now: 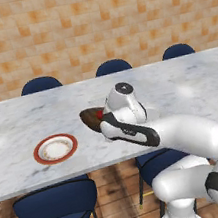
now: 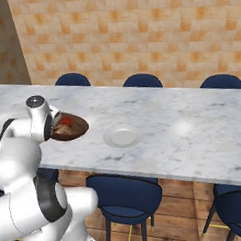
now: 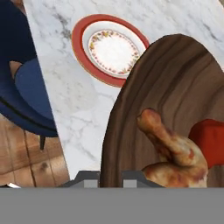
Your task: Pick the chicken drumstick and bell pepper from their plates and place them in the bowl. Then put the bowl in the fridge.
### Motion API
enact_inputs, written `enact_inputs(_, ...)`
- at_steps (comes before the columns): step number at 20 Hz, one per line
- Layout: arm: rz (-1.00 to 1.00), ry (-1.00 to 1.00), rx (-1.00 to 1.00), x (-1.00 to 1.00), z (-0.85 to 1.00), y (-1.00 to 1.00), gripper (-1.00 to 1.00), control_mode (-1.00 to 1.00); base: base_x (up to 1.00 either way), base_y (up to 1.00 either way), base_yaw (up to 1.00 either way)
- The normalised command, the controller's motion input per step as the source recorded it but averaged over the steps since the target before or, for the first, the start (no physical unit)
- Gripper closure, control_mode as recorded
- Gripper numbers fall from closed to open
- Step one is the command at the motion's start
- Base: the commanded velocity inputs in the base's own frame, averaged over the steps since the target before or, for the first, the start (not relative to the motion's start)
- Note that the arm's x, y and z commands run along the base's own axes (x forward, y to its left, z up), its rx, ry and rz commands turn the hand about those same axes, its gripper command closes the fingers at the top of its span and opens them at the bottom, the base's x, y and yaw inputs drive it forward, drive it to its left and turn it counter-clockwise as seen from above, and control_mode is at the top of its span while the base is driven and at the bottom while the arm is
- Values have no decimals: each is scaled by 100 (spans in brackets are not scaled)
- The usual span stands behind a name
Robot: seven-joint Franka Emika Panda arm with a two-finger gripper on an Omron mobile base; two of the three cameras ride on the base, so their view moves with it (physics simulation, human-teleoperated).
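With the chicken drumstick and bell pepper already lying in the bowl, the gripper is straddling its rim, grip unclear, fridge trip remaining

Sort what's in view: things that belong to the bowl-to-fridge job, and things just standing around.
Job: bowl holding the chicken drumstick and the bell pepper; gripper at the bowl's rim.

Standing around: red-rimmed plate and white plate, both bare; blue chairs; marble table; tiled wall.

Chicken drumstick and bell pepper in bowl, red-rimmed plate beside.
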Motion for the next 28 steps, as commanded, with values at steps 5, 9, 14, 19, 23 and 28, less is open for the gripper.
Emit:
enact_inputs(5,40,-10,0,-57,18,-34,100,-100,0,0,0)
enact_inputs(9,37,-13,-2,-57,22,-34,100,-100,0,0,0)
enact_inputs(14,22,-14,-4,-49,27,-30,100,-100,0,0,0)
enact_inputs(19,10,-13,-13,-42,18,-34,100,-100,0,0,0)
enact_inputs(23,1,-5,-13,-38,18,-39,100,-100,0,0,0)
enact_inputs(28,0,-14,-11,-33,11,-48,100,-100,0,0,0)
